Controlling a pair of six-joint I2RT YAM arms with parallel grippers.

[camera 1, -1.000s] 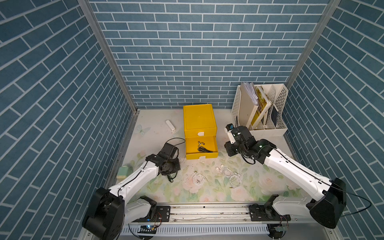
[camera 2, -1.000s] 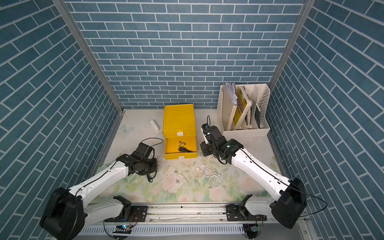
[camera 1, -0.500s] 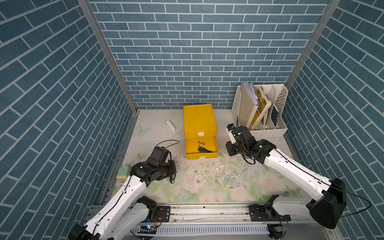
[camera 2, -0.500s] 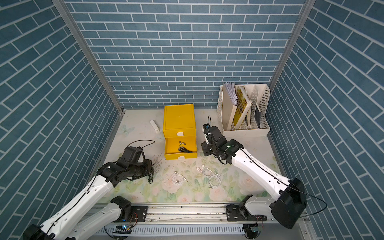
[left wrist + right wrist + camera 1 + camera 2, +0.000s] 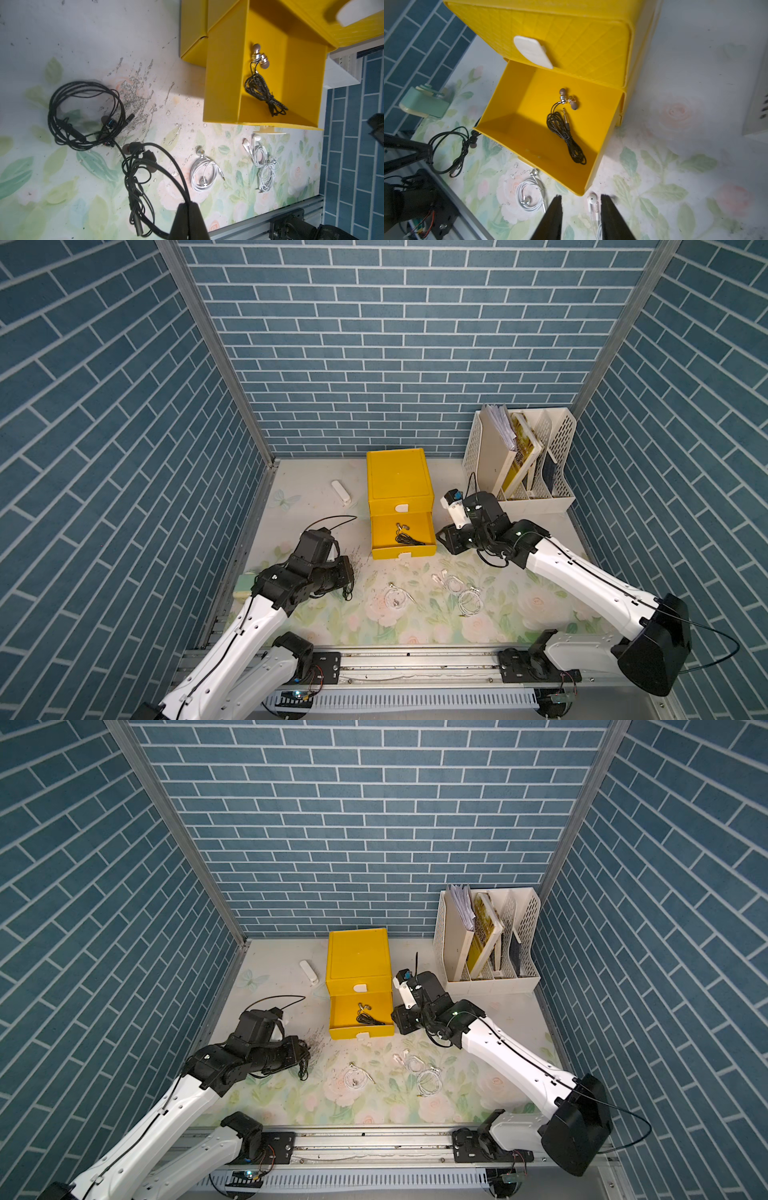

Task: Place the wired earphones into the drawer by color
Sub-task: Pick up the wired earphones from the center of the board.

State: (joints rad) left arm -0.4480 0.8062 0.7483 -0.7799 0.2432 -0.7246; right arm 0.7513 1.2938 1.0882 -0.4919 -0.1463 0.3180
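Down in the lower left of both top views, the left gripper (image 5: 348, 574) was clamped tight on a black set of earphones (image 5: 150, 156), which dangled off it over the floral mat (image 5: 415, 626). A second black coil (image 5: 71, 129) lay on the mat right beside that, touching it, maybe snagged, couldn't tell. In the middle, the yellow box (image 5: 399, 477) had its lower drawer (image 5: 403, 551) pulled open with one braided black set (image 5: 405, 537) inside, and the upper drawer (image 5: 401, 506) was shut. Below the drawer, a white coil (image 5: 397, 598) and a white tangle (image 5: 469, 599) sat untouched. Right of the drawer, the right gripper (image 5: 581, 196) hovered with jaws apart, holding nothing. I'd guess about a third done: one black in, two blacks and all the whites left.
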